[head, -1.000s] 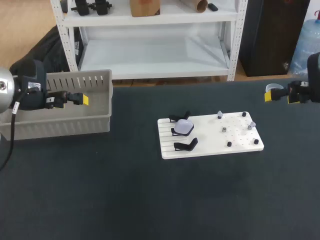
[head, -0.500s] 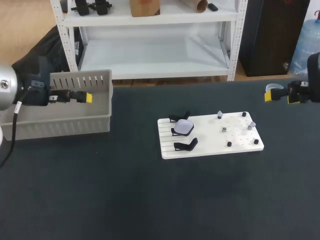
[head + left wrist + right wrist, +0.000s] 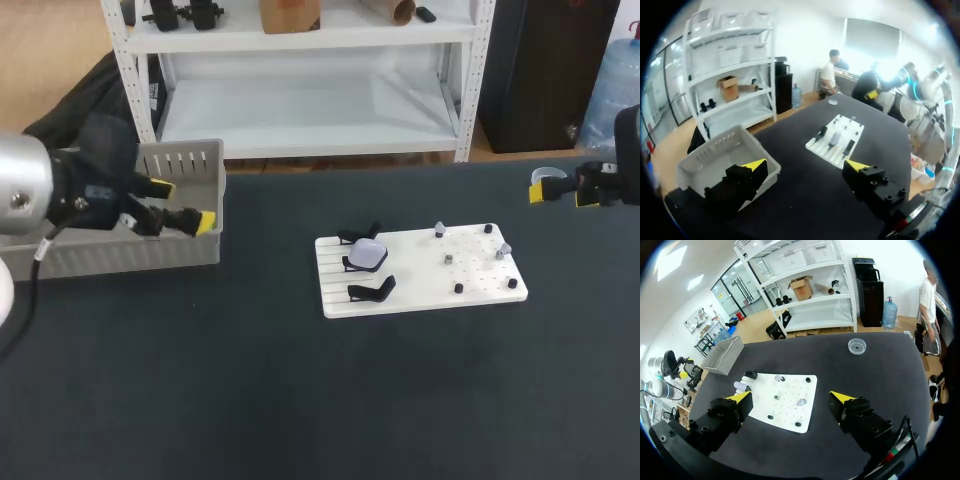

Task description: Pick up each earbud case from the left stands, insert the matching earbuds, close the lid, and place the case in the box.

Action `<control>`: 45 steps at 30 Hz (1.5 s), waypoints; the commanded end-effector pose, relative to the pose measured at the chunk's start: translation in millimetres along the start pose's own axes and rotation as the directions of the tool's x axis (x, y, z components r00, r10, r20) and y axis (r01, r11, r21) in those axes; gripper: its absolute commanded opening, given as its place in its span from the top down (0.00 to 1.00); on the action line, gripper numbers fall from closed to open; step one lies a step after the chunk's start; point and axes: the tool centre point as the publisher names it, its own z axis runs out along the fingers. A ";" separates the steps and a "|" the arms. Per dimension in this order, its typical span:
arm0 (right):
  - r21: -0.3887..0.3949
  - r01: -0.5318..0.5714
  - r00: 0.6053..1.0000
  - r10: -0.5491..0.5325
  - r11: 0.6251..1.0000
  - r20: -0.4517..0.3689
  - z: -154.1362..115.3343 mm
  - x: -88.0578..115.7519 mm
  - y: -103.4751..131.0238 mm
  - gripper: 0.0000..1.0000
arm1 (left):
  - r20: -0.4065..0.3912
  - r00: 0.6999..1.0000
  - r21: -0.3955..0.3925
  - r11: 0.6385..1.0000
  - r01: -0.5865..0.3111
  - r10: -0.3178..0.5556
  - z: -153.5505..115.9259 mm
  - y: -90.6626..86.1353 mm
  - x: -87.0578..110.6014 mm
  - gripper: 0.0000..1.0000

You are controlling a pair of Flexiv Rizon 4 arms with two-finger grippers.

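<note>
Left gripper spread wide, empty, by the grey box's right end. Right gripper also spread, empty, at the counter's right edge. Earbud case sits on the middle black stand, lid probably shut. Risk: gripper clips flanking stands, knocking case off.

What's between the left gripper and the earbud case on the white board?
The box's right end wall, then bare table, as the head view shows. The left gripper hangs by the box; the earbud case sits on the white board.
</note>
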 end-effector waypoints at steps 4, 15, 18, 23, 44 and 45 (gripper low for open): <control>-0.001 0.000 1.000 0.000 1.000 -0.001 0.5 -0.2 -0.5 0.00 | 0.346 0.801 0.332 0.734 -0.592 0.489 1.6 -32.0 -0.3 0.00; -0.001 0.000 1.000 0.000 1.000 -0.001 0.5 -0.2 -0.5 0.00 | 0.284 0.855 0.292 0.810 -0.508 0.433 46.3 -67.9 -0.6 0.00; -0.001 0.000 1.000 0.000 1.000 -0.001 0.5 -0.2 -0.5 0.00 | 0.269 0.859 0.289 0.815 -0.503 0.435 59.0 -67.9 -0.5 0.00; -0.001 0.000 1.000 0.000 1.000 -0.001 0.5 -0.2 -0.5 0.00 | 0.217 0.894 0.269 0.857 -0.440 0.391 76.8 -67.4 -1.5 0.00; -0.001 0.000 1.000 0.000 1.000 -0.001 0.5 -0.2 -0.5 0.00 | 0.163 0.924 0.302 0.874 -0.380 0.345 103.0 -68.9 -1.0 0.00; -0.001 0.000 1.000 0.000 1.000 -0.001 0.5 -0.2 -0.5 0.00 | 0.172 0.927 0.309 0.875 -0.372 0.333 108.1 -69.2 -0.7 0.00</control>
